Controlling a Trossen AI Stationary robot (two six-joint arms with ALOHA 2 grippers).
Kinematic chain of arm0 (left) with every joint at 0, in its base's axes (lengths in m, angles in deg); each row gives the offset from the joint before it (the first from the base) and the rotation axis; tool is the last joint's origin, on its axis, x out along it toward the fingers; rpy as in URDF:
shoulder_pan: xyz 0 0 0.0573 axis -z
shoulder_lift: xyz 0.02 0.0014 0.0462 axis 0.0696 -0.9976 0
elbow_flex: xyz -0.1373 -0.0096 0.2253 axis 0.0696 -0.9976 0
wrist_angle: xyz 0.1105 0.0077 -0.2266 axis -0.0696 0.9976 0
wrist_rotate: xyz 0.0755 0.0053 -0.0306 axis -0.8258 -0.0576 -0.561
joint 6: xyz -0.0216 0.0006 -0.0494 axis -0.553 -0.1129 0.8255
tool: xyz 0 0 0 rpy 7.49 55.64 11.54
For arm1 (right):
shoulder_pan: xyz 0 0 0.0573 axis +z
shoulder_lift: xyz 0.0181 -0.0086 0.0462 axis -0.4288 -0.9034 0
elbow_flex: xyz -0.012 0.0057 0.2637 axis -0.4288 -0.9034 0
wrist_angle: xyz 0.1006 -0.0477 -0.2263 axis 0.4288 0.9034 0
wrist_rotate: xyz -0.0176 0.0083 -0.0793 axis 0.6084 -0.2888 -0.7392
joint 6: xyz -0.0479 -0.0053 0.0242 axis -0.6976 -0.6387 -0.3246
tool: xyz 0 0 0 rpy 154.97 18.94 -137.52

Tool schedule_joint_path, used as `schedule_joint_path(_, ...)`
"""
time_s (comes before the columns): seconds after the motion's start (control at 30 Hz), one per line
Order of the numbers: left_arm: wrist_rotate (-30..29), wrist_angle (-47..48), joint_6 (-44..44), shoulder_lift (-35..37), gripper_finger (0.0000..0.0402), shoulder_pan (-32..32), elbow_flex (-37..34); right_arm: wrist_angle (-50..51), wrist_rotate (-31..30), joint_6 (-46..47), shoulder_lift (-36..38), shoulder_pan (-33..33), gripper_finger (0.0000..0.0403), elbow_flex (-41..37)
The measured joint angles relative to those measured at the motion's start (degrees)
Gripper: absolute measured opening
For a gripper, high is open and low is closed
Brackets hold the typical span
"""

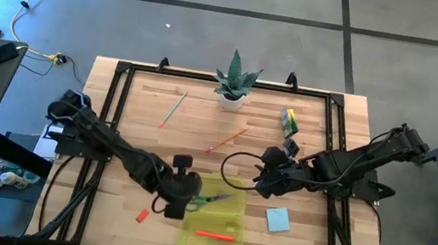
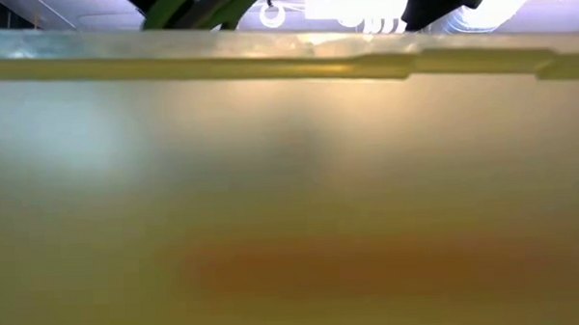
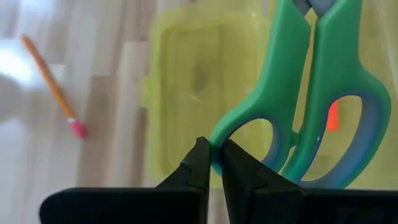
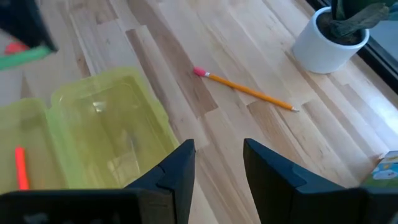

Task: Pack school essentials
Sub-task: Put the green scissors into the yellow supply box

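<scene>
1. The green-handled scissors (image 3: 311,93) hang over the open yellow-green plastic case (image 1: 214,216), near the front edge of the wooden surface (image 1: 142,120); the left end effector (image 3: 211,163) is clamped on one handle loop.
2. A red marker (image 1: 214,235) lies inside the case, in the half nearer the front edge.
3. The right end effector (image 4: 217,163) hovers beside the case's far right corner, its fingers parted with nothing between them.
4. A light-blue notepad (image 1: 277,220) lies flat just right of the case.
5. A small red eraser (image 1: 141,215) lies left of the case, apart from it.
6. An orange pencil (image 4: 245,90) lies on the surface between the case and the potted plant (image 1: 234,83).
7. A pale pencil (image 1: 173,108) lies left of the plant, well apart from the case.
8. A green-yellow crayon box (image 1: 289,121) sits right of the plant, near the back edge.
</scene>
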Motion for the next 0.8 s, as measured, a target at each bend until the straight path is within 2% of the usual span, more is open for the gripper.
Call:
schedule_joint_path(0.43,2.36,-0.67,10.56,-12.09,0.0012,5.99,10.86,0.72,-0.89,0.89,0.00,-2.45,0.0128,-0.02)
schedule_joint_path(0.8,4.12,-0.79,19.50,-16.27,0.0013,8.71,12.07,0.81,-0.87,2.51,0.00,-2.43,0.0128,-0.02)
